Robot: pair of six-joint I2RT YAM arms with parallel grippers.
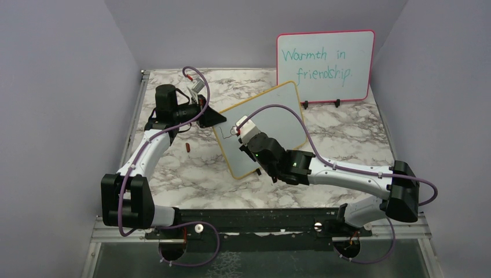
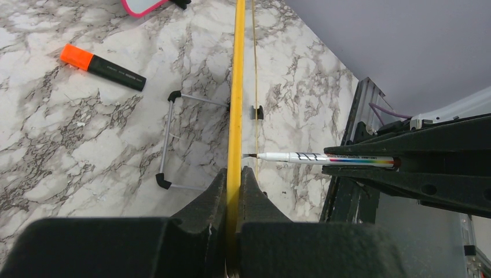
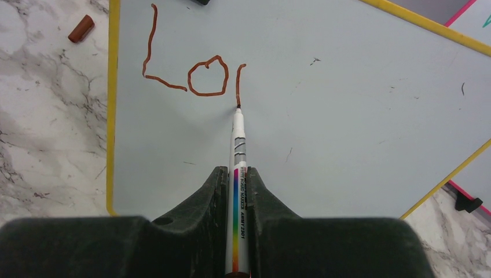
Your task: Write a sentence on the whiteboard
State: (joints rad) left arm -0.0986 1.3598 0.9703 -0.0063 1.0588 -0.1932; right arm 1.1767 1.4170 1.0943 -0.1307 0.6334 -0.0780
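The whiteboard (image 1: 278, 130), yellow-framed, stands tilted at mid-table. My left gripper (image 1: 204, 111) is shut on its left edge; the left wrist view shows the yellow frame (image 2: 234, 87) edge-on between the jaws of that gripper (image 2: 233, 174). My right gripper (image 3: 236, 171) is shut on a white marker (image 3: 238, 145) with a rainbow stripe. Its tip touches the board face (image 3: 347, 116) at the lower end of a short stroke. The sentence (image 3: 191, 69) reads "Lo" plus that stroke, in reddish brown. The marker (image 2: 312, 157) also shows from the side, its tip on the board.
A pink-framed board (image 1: 324, 65) with teal writing stands at the back right. A brown pen cap (image 1: 188, 147) lies left of the whiteboard. An orange-capped black marker (image 2: 103, 66) and a wire stand (image 2: 168, 139) lie on the marble behind the board.
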